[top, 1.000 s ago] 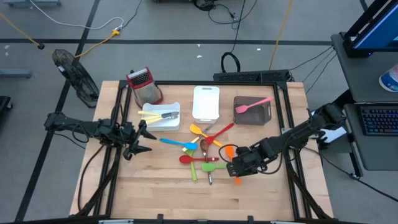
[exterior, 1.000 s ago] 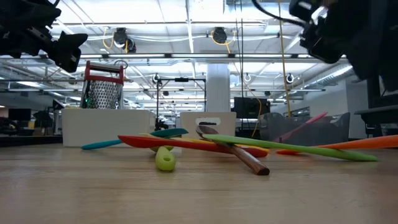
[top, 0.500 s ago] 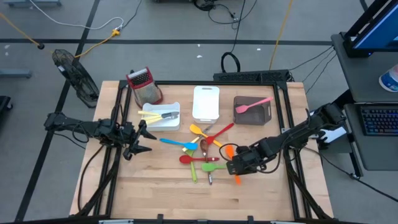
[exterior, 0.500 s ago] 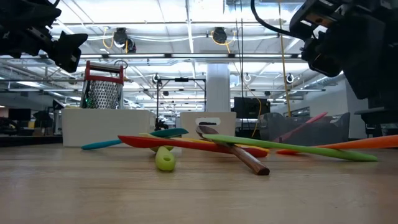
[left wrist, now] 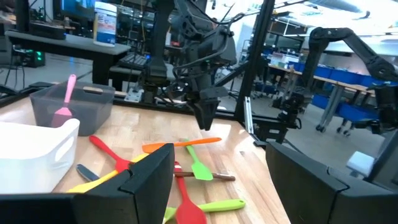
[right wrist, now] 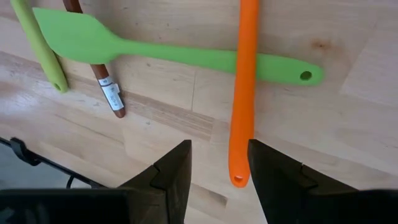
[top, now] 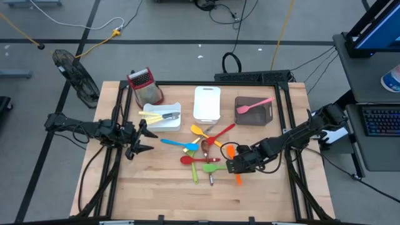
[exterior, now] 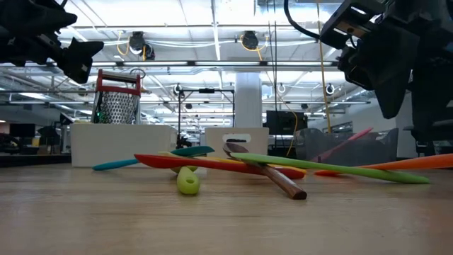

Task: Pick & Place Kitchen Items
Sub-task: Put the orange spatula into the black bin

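Lower now, the right gripper [right wrist: 217, 163] hangs over the orange spatula [right wrist: 241, 93], fingers parted, empty. Next: descend, straddle, close. Left gripper [top: 142, 141] waits wide.

Looks down on the wooden bench [right wrist: 155, 118]: orange handle [right wrist: 241, 93] crossing a green spatula [right wrist: 155, 50], end between two parted dark fingers [right wrist: 174, 177]; brown handle [right wrist: 102, 81] and yellow-green handle [right wrist: 40, 46] alongside.

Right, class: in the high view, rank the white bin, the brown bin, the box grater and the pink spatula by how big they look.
1. white bin
2. brown bin, close behind it
3. box grater; it stands up toward the camera, so its rank against the brown bin is unsure
4. pink spatula, clearly smallest
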Robot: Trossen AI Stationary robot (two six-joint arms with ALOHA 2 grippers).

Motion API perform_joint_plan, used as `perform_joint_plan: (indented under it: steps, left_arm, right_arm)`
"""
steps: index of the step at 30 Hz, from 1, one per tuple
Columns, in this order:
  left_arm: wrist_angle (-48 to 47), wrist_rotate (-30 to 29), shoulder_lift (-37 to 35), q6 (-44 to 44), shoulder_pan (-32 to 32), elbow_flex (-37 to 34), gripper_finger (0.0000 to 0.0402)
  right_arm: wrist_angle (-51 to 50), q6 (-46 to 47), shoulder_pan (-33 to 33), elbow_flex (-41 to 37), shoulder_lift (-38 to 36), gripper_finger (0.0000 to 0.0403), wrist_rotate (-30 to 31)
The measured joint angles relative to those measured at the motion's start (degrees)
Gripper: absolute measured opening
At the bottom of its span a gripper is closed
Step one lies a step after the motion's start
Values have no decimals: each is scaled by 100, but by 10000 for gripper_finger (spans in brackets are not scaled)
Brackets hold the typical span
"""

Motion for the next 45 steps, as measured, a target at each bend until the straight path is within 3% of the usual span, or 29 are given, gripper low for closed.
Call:
perform_joint_plan:
  steps: [45]
  left_arm:
    - [-2,14,0,-52,0,0,257]
  right_arm:
    - [72,-564,11,-2,2,153,4]
